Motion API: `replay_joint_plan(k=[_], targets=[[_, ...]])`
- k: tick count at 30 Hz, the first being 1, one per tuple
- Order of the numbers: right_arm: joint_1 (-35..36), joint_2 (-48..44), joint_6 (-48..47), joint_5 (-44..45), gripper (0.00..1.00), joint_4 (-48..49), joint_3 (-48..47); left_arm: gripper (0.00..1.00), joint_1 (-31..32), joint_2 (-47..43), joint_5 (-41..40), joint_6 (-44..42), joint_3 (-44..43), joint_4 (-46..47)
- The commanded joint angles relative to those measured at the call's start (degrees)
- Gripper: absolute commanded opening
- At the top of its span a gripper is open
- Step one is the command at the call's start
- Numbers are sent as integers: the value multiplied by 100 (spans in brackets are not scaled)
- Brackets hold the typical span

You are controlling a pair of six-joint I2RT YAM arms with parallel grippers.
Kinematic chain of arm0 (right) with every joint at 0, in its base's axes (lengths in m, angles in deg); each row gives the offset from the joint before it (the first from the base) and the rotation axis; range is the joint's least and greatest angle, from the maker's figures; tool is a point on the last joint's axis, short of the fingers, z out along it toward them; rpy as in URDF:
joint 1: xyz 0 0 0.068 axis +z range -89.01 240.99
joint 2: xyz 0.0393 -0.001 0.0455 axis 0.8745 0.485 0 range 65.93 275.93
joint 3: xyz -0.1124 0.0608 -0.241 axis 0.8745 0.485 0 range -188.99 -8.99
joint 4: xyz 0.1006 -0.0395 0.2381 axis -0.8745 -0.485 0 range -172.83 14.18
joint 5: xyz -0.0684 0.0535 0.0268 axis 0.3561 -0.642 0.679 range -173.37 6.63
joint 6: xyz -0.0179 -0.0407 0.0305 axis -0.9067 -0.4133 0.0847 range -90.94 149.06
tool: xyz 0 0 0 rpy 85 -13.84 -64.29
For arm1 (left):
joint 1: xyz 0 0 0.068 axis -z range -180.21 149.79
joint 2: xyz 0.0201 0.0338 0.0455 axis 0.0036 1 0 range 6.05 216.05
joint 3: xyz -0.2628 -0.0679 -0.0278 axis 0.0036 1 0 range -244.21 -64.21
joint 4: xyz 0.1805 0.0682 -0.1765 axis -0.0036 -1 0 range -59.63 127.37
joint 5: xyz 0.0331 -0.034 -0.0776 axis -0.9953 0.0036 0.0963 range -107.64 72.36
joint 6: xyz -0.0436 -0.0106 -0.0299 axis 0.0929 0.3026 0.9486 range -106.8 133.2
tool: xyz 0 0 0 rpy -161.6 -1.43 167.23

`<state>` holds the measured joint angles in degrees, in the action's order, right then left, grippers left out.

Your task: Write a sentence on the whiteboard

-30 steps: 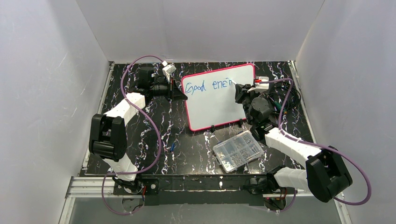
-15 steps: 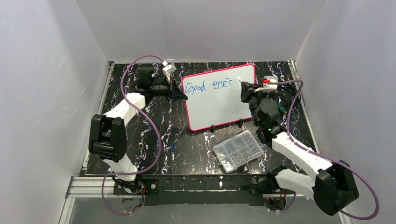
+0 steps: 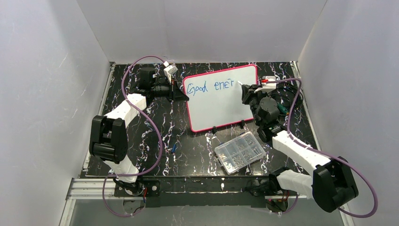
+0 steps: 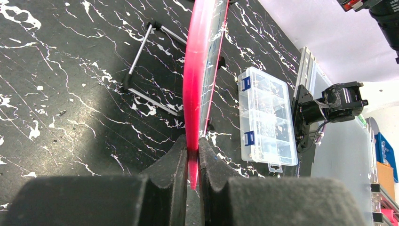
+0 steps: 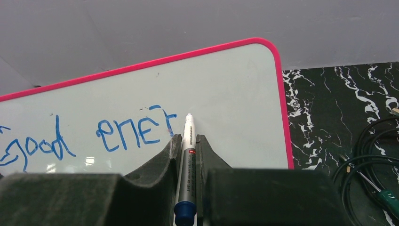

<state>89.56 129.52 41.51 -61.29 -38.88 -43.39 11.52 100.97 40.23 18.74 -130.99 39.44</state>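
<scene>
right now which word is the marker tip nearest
The second word, "ener": the marker tip sits just right of its last letter; "Good" is far left.

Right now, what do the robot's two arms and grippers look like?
Both arms have white link shells and bulky black joints. Purple cables loop along the left arm and right arm. The left gripper and right gripper have blocky matte-black fingers.

Whiteboard [image 3: 221, 106]: smooth glossy white face, glossy pink-red plastic frame.
Counter [image 3: 150, 136]: black, white-veined marble look, slight sheen.
Parts box [image 3: 239, 152]: clear plastic, blue clips.
Left gripper [image 4: 192, 143], right gripper [image 5: 188, 139]: matt black, grainy.
Marker [image 5: 189, 127]: smooth plastic.
Stand rod [image 4: 140, 44]: bare metal.
</scene>
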Motion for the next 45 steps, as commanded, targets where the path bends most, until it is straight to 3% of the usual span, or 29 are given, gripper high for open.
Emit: replay_joint_plan(k=[1,23,35,45], targets=[[-36,114,56,-53,1,341,-161,0,-4,-435,189,-71,-89,31],[-54,293,-27,-555,1,426,-88,0,-3,-422,216,-79,-97,42],[-54,76,83,-303,1,225,274,0,-4,-424,216,-73,-85,43],[-54,227,-37,-38,1,425,-38,0,-4,-421,225,-79,-87,40]])
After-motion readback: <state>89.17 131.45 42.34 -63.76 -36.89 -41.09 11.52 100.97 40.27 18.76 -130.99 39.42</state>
